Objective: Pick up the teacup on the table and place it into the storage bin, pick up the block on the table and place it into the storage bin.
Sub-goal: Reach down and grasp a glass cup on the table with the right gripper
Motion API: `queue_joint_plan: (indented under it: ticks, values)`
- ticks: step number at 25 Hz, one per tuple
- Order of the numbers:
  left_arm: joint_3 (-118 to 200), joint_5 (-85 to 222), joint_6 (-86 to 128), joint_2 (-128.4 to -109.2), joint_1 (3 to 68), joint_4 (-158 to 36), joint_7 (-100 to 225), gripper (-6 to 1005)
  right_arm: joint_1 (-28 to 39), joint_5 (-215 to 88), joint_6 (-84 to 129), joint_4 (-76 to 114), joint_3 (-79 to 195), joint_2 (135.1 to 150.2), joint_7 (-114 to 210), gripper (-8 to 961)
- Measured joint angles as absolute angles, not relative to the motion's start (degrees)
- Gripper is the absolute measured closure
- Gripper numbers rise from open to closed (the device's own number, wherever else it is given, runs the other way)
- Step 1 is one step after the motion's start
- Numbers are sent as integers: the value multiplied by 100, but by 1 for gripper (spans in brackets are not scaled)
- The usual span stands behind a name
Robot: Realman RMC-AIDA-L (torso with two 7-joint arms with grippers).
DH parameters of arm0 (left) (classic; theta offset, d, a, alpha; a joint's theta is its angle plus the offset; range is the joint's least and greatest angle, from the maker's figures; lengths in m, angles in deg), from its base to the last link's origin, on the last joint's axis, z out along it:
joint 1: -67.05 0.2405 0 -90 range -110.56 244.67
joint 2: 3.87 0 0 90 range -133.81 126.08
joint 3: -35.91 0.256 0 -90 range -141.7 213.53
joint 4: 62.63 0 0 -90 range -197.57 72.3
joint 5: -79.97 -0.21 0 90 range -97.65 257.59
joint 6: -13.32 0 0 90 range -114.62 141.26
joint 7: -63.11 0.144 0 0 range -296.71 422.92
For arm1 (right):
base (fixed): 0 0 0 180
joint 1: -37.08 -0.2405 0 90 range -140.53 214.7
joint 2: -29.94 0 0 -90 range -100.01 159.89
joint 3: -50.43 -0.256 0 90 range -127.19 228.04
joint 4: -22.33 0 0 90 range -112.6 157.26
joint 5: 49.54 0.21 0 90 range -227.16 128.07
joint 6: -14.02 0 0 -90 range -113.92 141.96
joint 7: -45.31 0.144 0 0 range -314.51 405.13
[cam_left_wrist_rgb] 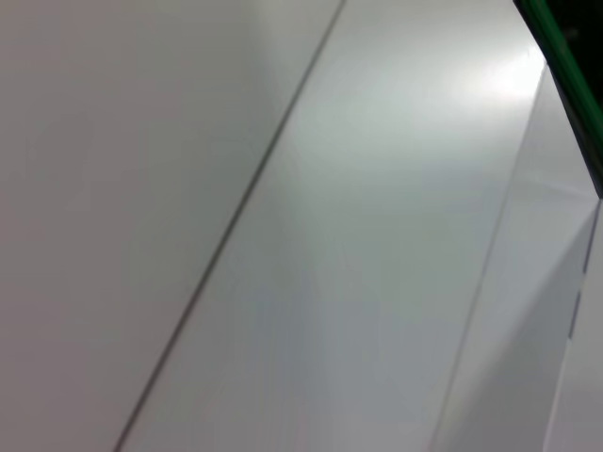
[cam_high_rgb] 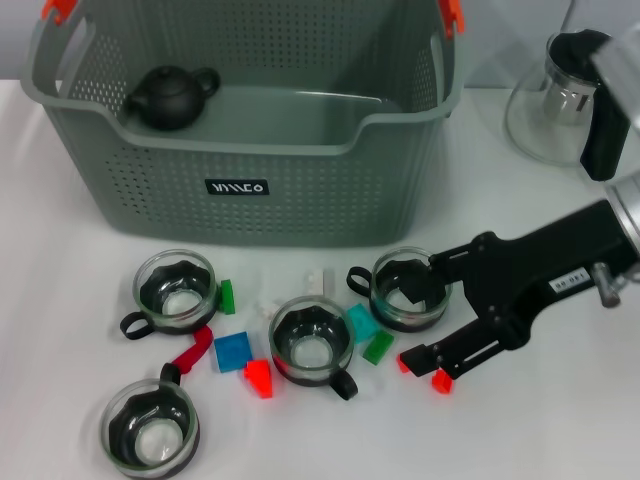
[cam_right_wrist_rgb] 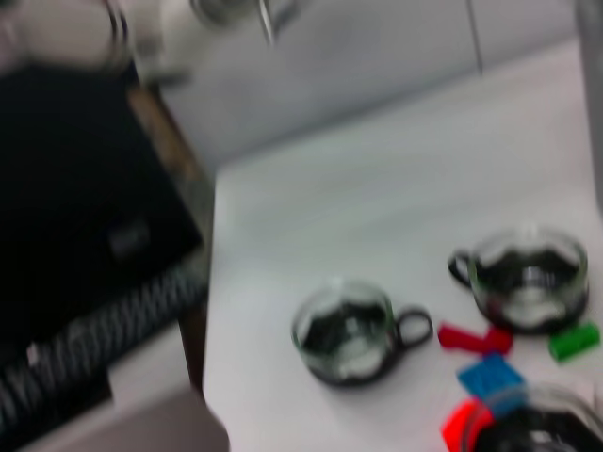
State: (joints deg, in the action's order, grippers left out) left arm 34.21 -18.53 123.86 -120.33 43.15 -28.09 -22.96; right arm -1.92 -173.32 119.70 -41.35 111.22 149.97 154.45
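Head view: four glass teacups are seen on the white table [cam_high_rgb: 560, 440] in front of the bin [cam_high_rgb: 250, 150], with small coloured blocks scattered among them. The right gripper [cam_high_rgb: 425, 315] is spread open, one finger at the rim of the right teacup [cam_high_rgb: 408, 290], the other lower, beside a red block [cam_high_rgb: 441, 380]. A black teapot [cam_high_rgb: 170, 97] lies inside the bin. A glass kettle [cam_high_rgb: 565, 100] stands at the far right.

Left wrist view: plain pale surfaces and a dark, green-edged object in the top right corner are shown; the left gripper is not seen.

Right wrist view: blurred; three teacups, a red piece [cam_right_wrist_rgb: 473, 337], a blue block [cam_right_wrist_rgb: 490, 377] and a green block [cam_right_wrist_rgb: 573, 341] are made out.
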Motion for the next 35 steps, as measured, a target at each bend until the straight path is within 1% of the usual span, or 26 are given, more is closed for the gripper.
queue_joint_plan:
  ticks: [6, 11, 24, 35]
  values:
    - [3318, -1776, 12248, -12032, 4342, -2875, -2346, 156, -1012, -17928, 12056, -4307, 11806, 15017, 16006, 39]
    - [3316, -1718, 12095, -12032, 4364, -3018, -2347, 157, -1570, -18157, 11640, -4274, 13197, 15046, 16398, 39]
    - [2740, -1705, 11997, -12049, 4392, -3323, -2394, 157, -1712, -18332, 10292, -4315, 15282, 15088, 17085, 38]
    - [2611, -1705, 11695, -12052, 4407, -3321, -2835, 157, -1725, -18300, 9907, -4261, 15537, 15098, 17230, 38]
